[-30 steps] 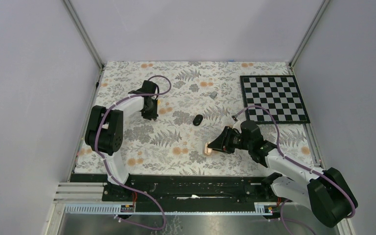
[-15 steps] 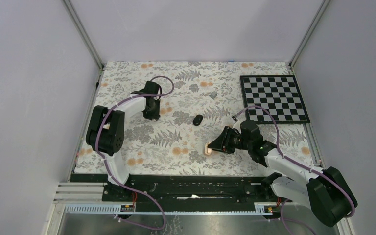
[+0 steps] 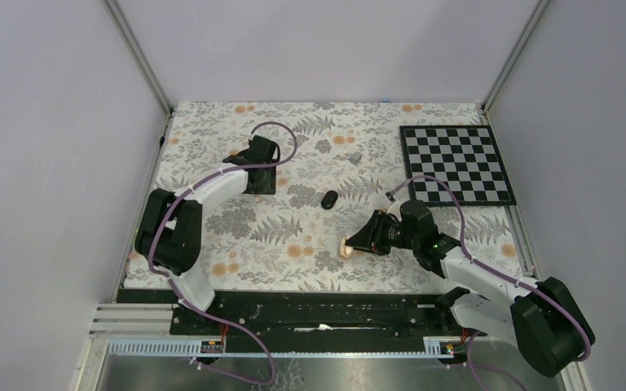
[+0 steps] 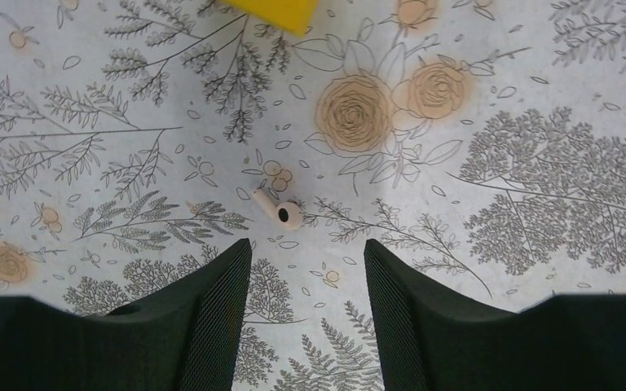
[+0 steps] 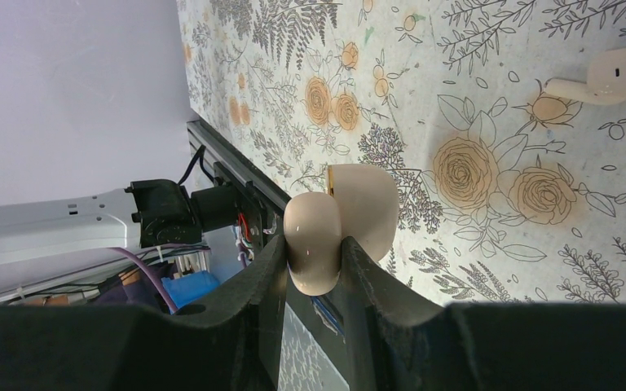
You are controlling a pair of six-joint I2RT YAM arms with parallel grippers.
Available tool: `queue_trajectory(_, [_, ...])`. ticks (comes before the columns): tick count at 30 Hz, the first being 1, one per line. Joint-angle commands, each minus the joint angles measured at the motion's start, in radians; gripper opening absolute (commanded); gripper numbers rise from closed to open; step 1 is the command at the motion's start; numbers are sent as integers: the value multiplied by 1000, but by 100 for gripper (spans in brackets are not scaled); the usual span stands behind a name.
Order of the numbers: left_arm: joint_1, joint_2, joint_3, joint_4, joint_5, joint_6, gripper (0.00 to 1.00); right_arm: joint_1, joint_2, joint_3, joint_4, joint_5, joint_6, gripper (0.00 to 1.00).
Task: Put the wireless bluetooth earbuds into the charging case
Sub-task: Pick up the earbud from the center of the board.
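Small cream stemmed plastic earbud (image 4: 281,208): flat on floral-printed mat (image 4: 538,163), far-left area, just beyond black left gripper (image 4: 307,252), fingers spread, nothing held. Second cream earbud (image 5: 603,77): on mat, apart from black right gripper (image 5: 314,244), clamped on cream rounded charging case (image 5: 359,208).

Yellow object (image 4: 273,8), partly off-frame

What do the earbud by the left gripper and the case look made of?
The earbud: likely hard moulded plastic, cream, smooth satin finish, going by its seamless rounded stem. The case: apparently the same cream plastic, a smooth shell with a soft sheen along its curve.
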Motion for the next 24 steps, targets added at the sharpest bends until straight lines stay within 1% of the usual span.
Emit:
queue_trajectory(1, [9, -42, -24, 8, -56, -190, 55, -5, 8, 21, 45, -15, -4, 0])
queue_trajectory(4, [9, -27, -35, 0, -46, -316, 55, -4, 7, 21, 45, -19, -4, 0])
queue_trajectory(7, [19, -7, -52, 9, 2, -428, 54, -4, 3, 20, 45, -20, -4, 0])
queue_trajectory(9, [28, 1, -59, 17, 4, -464, 53, -4, -1, 19, 44, -20, -4, 0])
queue_trajectory(11, [38, 1, -64, 24, -8, -481, 50, -4, -5, 15, 43, -21, -2, 0])
queue_trajectory(18, [97, 36, -75, 64, 66, -483, 42, -4, 1, 13, 44, -20, -4, 0])
queue_trajectory(24, [107, 75, -79, 82, 75, -475, 39, -4, 9, 21, 44, -20, -7, 0])
